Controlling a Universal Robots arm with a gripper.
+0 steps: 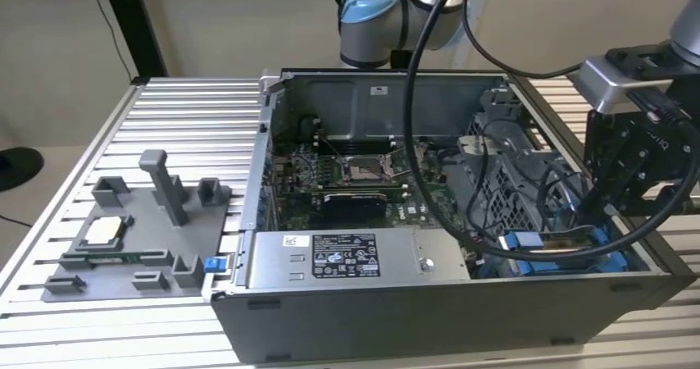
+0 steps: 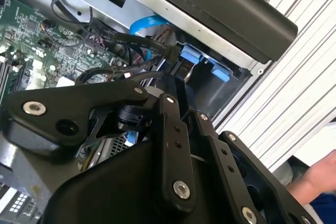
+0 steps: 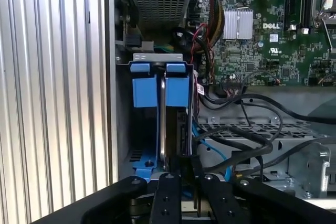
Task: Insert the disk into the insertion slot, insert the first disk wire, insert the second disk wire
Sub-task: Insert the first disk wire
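Note:
The disk [image 3: 176, 124] stands edge-on in its blue carrier [image 3: 144, 90], down inside the insertion slot [image 3: 123, 129] at the case's corner. My gripper [image 3: 181, 163] is shut beside the disk, its black fingers [image 2: 176, 85] reaching into the bay beside blue clip parts [image 2: 191, 56]. In the exterior view my gripper [image 1: 599, 217] hangs over the bay with the blue carrier [image 1: 523, 242] at the case's right end. Loose black wires [image 3: 236, 140] and a blue cable [image 3: 210, 140] lie just beside the bay.
The open PC case [image 1: 438, 320] sits on a ribbed metal table [image 1: 186, 115]. A grey labelled power-supply box [image 1: 339, 258] and the motherboard [image 1: 350, 180] fill its middle. A grey fixture tray [image 1: 131, 230] lies at the exterior view's left. A person's hand [image 2: 315, 177] is near the case.

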